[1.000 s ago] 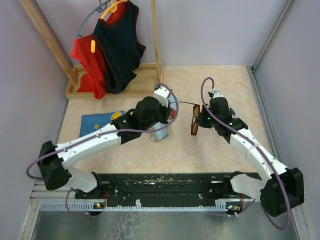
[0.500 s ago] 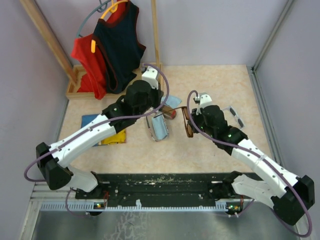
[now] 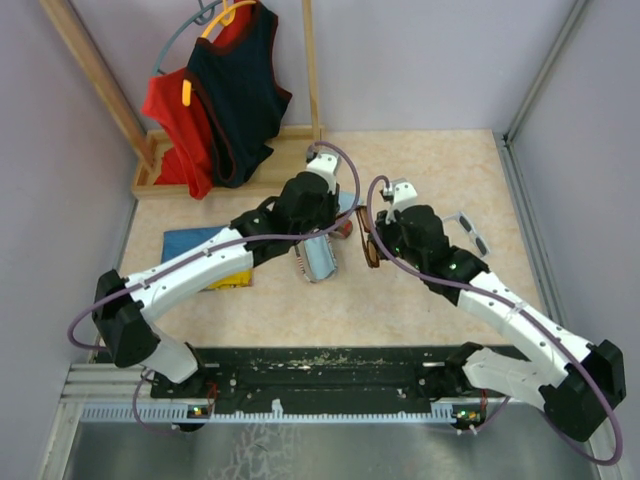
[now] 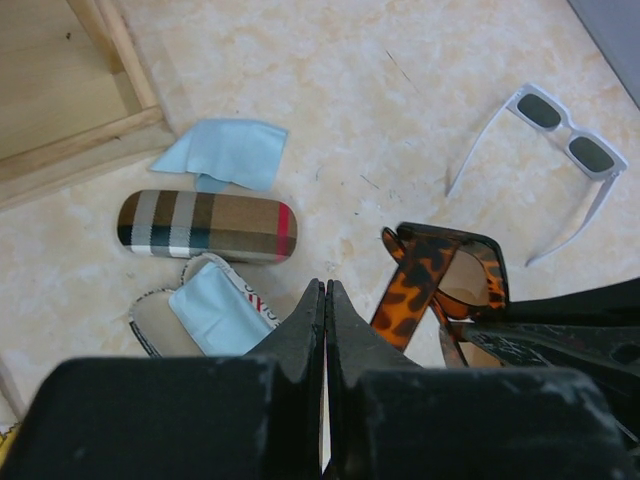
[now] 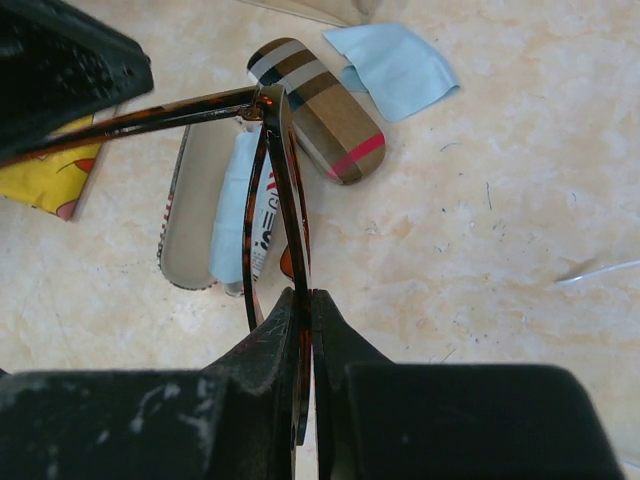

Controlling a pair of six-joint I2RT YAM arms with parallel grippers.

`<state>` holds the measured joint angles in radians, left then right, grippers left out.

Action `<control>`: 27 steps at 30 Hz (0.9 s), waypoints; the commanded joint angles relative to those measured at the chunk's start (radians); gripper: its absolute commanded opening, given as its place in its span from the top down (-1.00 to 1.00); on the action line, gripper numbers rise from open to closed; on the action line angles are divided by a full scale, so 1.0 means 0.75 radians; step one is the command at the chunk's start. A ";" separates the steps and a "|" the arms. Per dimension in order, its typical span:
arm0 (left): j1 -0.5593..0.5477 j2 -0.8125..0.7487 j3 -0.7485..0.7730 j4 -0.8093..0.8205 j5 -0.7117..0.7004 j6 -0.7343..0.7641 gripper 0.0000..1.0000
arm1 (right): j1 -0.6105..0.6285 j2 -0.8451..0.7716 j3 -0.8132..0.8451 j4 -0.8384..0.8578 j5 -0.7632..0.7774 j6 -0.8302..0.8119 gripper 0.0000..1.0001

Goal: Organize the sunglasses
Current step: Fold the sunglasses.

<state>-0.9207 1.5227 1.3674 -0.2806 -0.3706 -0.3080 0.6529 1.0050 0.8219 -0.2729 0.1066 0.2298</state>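
Observation:
The brown tortoiseshell sunglasses [image 5: 272,170] hang edge-up above the table, and my right gripper [image 5: 305,298] is shut on their frame. One arm of the pair sticks out sideways to the black body of my left gripper [image 5: 60,70]; whether they touch I cannot tell. In the left wrist view the left gripper [image 4: 325,287] is shut with nothing between its fingers, just left of the brown pair [image 4: 440,280]. From above, the right gripper [image 3: 375,238] and left gripper [image 3: 335,215] are close together. The white sunglasses [image 3: 470,232] lie open on the table, to the right.
An open case [image 3: 320,258] with a light-blue cloth inside lies below both grippers. A closed plaid case [image 4: 205,225] and a loose blue cloth [image 4: 230,152] lie behind it. A blue and yellow flat item [image 3: 215,255] is at the left. A wooden rack [image 3: 250,150] with hanging clothes stands at the back left.
My right gripper carried the brown sunglasses leftward toward the open case, uncovering the white pair. The left gripper swung back and then right, ending beside the brown pair.

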 commanded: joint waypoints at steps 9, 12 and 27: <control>-0.088 0.087 -0.014 0.041 0.012 -0.079 1.00 | 0.016 0.079 0.135 0.135 -0.042 0.175 1.00; -0.095 0.084 -0.033 0.055 0.015 -0.093 1.00 | 0.016 0.091 0.137 0.141 -0.056 0.211 1.00; -0.065 -0.012 -0.145 0.089 -0.031 -0.098 0.98 | 0.012 0.112 0.137 0.019 0.117 0.311 1.00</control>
<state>-0.9863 1.5814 1.2984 -0.2359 -0.3523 -0.3847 0.6537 1.0779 0.8661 -0.2363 0.1055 0.4473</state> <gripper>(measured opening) 0.006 0.045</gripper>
